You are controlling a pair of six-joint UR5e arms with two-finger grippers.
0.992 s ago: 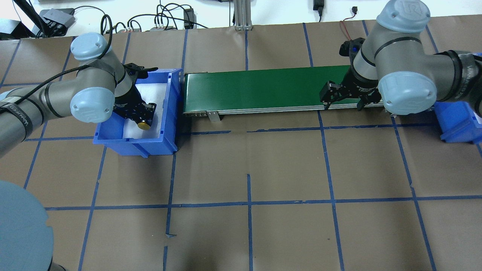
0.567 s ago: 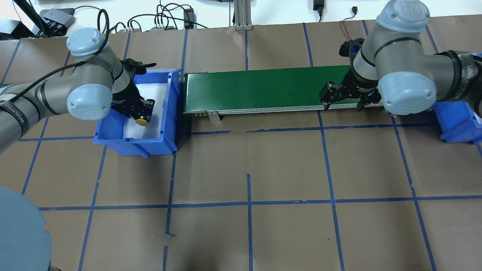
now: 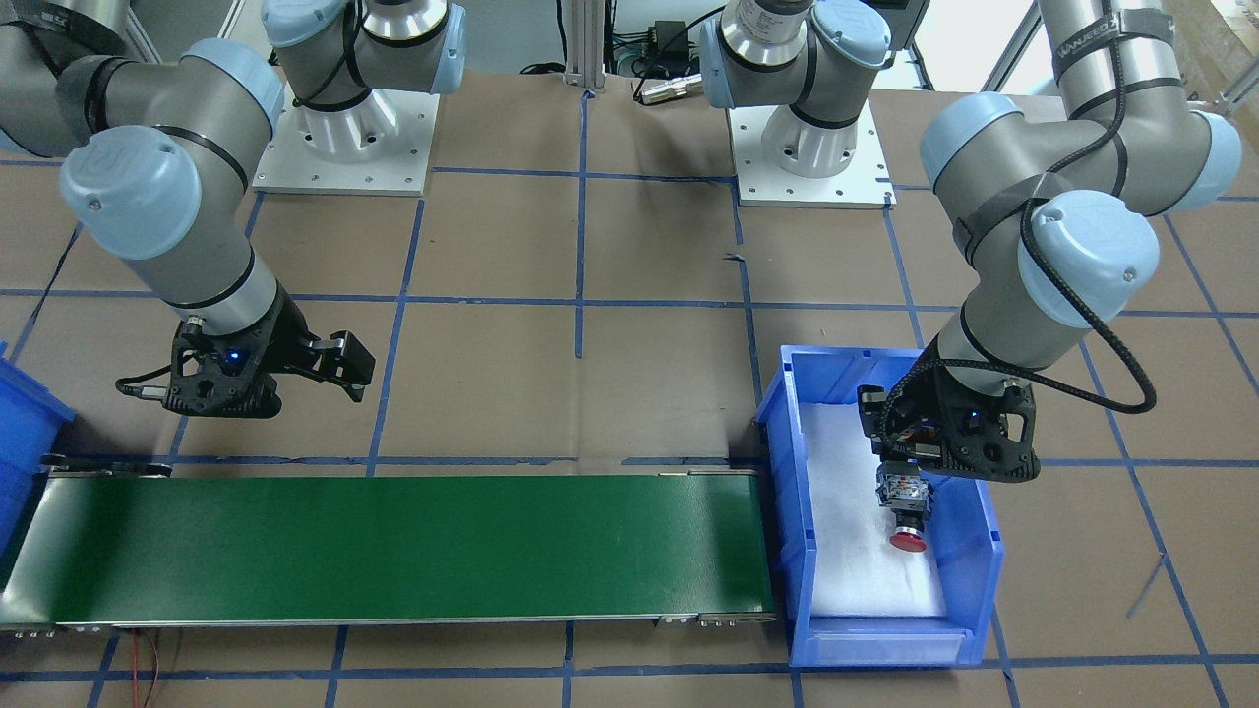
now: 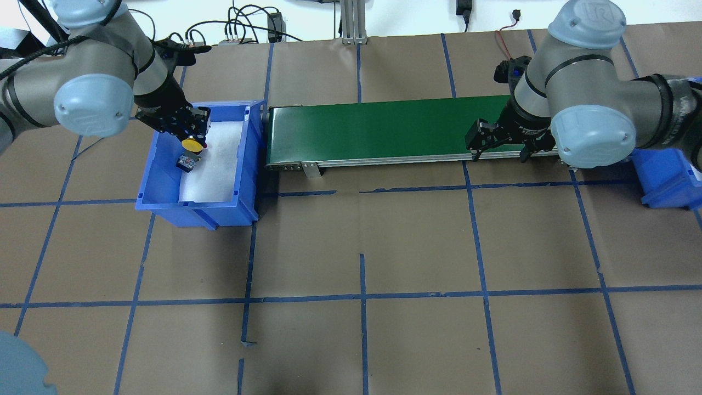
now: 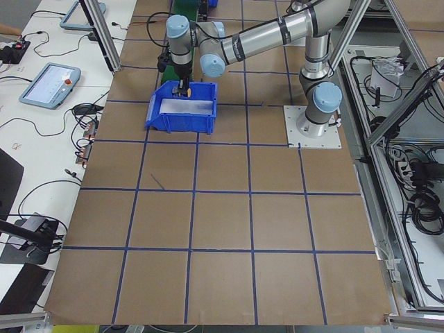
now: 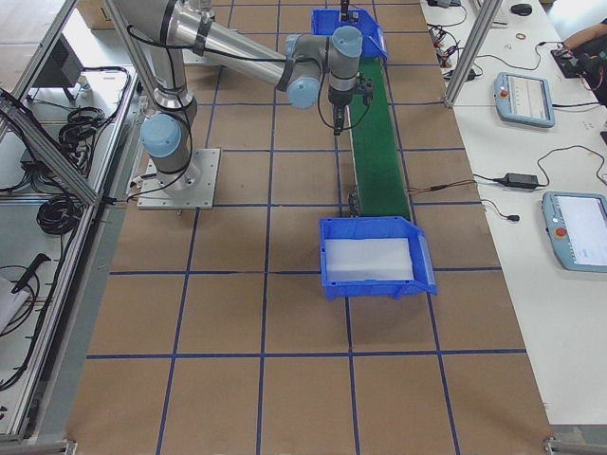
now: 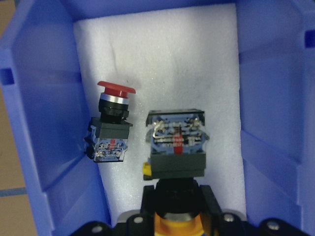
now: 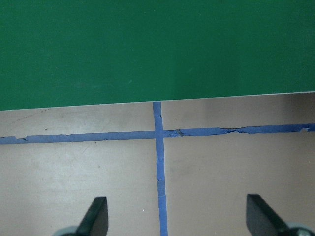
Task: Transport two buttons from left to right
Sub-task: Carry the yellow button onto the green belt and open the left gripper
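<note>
My left gripper is shut on the yellow button and holds it level above the white foam inside the left blue bin. The cap is at the fingers and the grey contact block sticks out sideways. In the left wrist view the held yellow button hangs in front of the left gripper. The red button lies on its side on the foam beside it, close to the bin wall. Its red cap also shows in the front-facing view. My right gripper is open and empty.
A green conveyor belt runs from the left bin towards a second blue bin at the right end. The right gripper hovers over brown table paper and blue tape lines just off the belt's near edge.
The left arm has risen and moved towards the far end of the bin, carrying the yellow button up off the foam. The right arm has not moved.
</note>
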